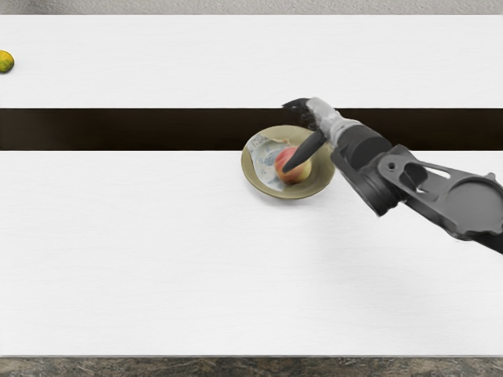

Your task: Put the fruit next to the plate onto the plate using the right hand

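Looks down on a broad white desk (157,259), crossed left to right by a dark band (118,129); whether a gap or only a stripe, cannot tell. Reaching in from the right, above the plate's far right rim: the right robot hand (321,122), loosely spread and gripping nothing, with one dark finger (302,151) stretched down to touch the top of the fruit (295,169). Red-and-yellow fruit already inside the olive plate (263,181), a little right of centre, beside a pale patterned patch. Probably only the withdrawal left, and there lies the risk: pulling away sideways with that finger on the fruit could roll it over the shallow rim and back onto the desk. Could also catch the rim with the bulky wrist and push the plate, whose far edge overlaps the dark band. Safer to lift straight up first. Far left, well apart, a small yellow-green fruit (5,61). Mottled dark floor (251,367) along the near edge.
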Tool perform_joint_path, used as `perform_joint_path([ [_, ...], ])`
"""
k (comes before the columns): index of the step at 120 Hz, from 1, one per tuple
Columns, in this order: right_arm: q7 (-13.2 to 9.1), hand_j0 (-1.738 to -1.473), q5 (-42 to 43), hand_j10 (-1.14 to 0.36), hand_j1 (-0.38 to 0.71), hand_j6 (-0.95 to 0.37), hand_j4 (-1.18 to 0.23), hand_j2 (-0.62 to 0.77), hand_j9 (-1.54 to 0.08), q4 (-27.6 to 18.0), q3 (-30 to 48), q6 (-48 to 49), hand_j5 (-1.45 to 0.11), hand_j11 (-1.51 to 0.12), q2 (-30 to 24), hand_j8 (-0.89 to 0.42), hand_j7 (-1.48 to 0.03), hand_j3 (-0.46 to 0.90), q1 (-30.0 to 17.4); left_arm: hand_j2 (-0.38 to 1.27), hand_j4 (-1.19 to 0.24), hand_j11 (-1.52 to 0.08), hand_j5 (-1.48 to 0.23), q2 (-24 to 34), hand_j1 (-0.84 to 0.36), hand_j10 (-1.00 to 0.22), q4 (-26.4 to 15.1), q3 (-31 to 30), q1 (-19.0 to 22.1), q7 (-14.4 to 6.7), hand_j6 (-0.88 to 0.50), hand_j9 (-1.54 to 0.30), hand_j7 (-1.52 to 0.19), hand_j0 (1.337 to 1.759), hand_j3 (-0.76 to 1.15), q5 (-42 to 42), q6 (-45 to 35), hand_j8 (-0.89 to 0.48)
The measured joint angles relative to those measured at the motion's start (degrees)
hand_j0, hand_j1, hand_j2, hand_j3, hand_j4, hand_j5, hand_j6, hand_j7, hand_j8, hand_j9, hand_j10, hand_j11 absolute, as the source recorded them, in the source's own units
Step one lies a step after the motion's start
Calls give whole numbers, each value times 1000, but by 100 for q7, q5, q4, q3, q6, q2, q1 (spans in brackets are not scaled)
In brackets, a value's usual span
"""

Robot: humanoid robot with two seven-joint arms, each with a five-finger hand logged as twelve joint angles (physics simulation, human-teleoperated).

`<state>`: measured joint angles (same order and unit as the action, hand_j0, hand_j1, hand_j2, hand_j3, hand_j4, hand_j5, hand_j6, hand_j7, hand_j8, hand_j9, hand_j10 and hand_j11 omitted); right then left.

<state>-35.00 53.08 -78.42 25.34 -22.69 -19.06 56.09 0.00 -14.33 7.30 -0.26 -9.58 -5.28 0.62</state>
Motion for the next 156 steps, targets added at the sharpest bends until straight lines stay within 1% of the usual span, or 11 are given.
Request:
perform_joint_path([
  [10, 0, -1656, -552, -87, -216, -97, -195, 12, -205, -249, 640, 990, -204, -203, -180, -71, -200, 0, -50, 2, -8, -11, -11, 0, 339, -8, 0, 0, 0, 0, -8, -11, -11, 1658, 0, 0, 0, -8],
  [16, 0, -1657, -910, -73, -239, -82, -158, 9, -167, -408, 1105, 1669, -166, -166, -231, -61, -163, 0, -264, 2, -8, -11, -11, 0, 339, -8, 0, 0, 0, 0, -8, -11, -11, 1658, 0, 0, 0, -8],
  [30, 0, -1657, -1709, -52, -274, -57, -100, 3, -108, -607, 2420, 3464, -108, -108, -263, -46, -106, 0, -1172, 2, -8, -11, -11, 0, 339, -8, 0, 0, -4, 0, -8, -11, -11, 1658, 0, 0, 2, -8],
  [39, 0, -1657, -2262, -44, -288, -47, -77, 1, -85, -658, 3252, 4476, -85, -85, -270, -39, -84, 0, -1769, 2, -8, -11, -11, 0, 339, -8, 0, 0, -107, 0, -8, -11, -11, 1658, 0, 0, 6, -8],
  [52, 0, -1658, -2882, -36, -301, -38, -55, -1, -63, -673, 4305, 5313, -63, -63, -290, -33, -62, 0, -2545, 2, -8, -11, -11, 0, 339, -8, 0, -2, -113, 0, -8, -11, -11, 1658, 0, 0, 8, -8],
  [73, 0, -1658, -3460, -26, -315, -27, -35, -3, -42, -609, 5442, 5685, -42, -42, -402, -25, -41, 0, -3483, 2, -8, -11, -11, 0, 339, -8, 0, -6, -89, 0, -8, -11, -11, 1658, 0, 0, 9, -8],
  [89, 0, -1658, -3650, -22, -321, -23, -27, -3, -33, -479, 6294, 5746, -33, -33, -449, -22, -33, 0, -4108, 2, -8, -11, -11, 0, 339, -8, 0, -8, -81, 0, -8, -11, -11, 1658, 0, 2, 7, -8],
  [103, 0, -1658, -3726, -20, -324, -20, -23, -3, -29, -439, 6932, 5762, -29, -29, -448, -20, -29, 0, -4516, 2, -8, -11, -11, 0, 339, -8, 0, -8, -79, 0, -8, -11, -11, 1658, 0, 5, 4, -8],
  [111, 0, -1658, -3957, -20, -325, -20, -22, -3, -28, -409, 7257, 5766, -28, -28, -437, -19, -28, 0, -4731, 2, -8, -11, -11, 0, 339, -8, 0, -9, -79, 0, -8, -11, -11, 1658, 0, 6, 3, -8],
  [127, 0, -1658, -4264, -19, -326, -18, -20, -3, -26, -348, 7603, 5769, -26, -26, -435, -18, -26, 0, -4974, 2, -8, -11, -11, 0, 339, -8, 0, -8, -83, 0, -8, -11, -11, 1658, 0, 5, 1, -8],
  [156, 0, -1658, -4375, -18, -327, -18, -18, -3, -25, -212, 7959, 5770, -25, -25, -395, -18, -25, 0, -5177, 2, -8, -11, -11, 0, 339, -8, 0, -1, -97, 0, -8, -11, -11, 1658, 0, 4, 2, -8],
])
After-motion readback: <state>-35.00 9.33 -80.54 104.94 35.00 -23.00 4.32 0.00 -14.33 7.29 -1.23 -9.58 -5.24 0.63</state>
